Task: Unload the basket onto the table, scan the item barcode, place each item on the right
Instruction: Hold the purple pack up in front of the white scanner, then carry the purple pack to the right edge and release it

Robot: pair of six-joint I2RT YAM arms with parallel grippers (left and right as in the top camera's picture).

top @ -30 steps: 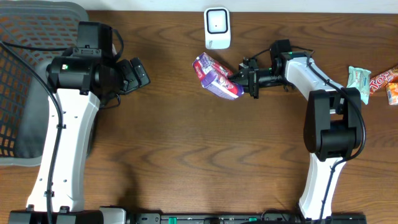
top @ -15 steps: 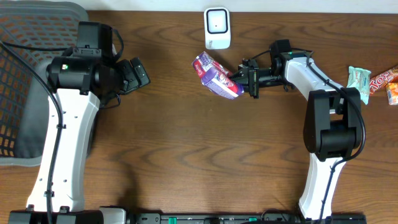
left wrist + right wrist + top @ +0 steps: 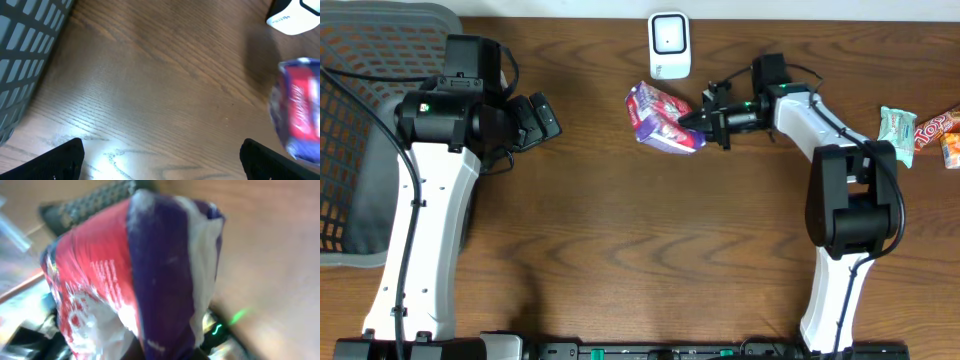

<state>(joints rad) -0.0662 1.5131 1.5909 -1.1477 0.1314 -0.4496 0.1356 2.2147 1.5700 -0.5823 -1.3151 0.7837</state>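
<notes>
Pinched in the closed right gripper (image 3: 700, 118): purple-and-red crinkly plastic packet (image 3: 660, 112), long axis running out from its tip. Just beyond and to one side, seemingly untouched, white boxy scanner (image 3: 669, 45).

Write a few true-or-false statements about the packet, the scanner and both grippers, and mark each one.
1. The right gripper is shut on the purple and red packet. True.
2. The left gripper holds the white scanner. False: it is open and empty; the scanner stands by the table's far edge.
3. The packet lies in the basket. False: it is near the scanner; the basket is at the far left.
4. More wrapped snacks lie at the table's right edge. True.
</notes>
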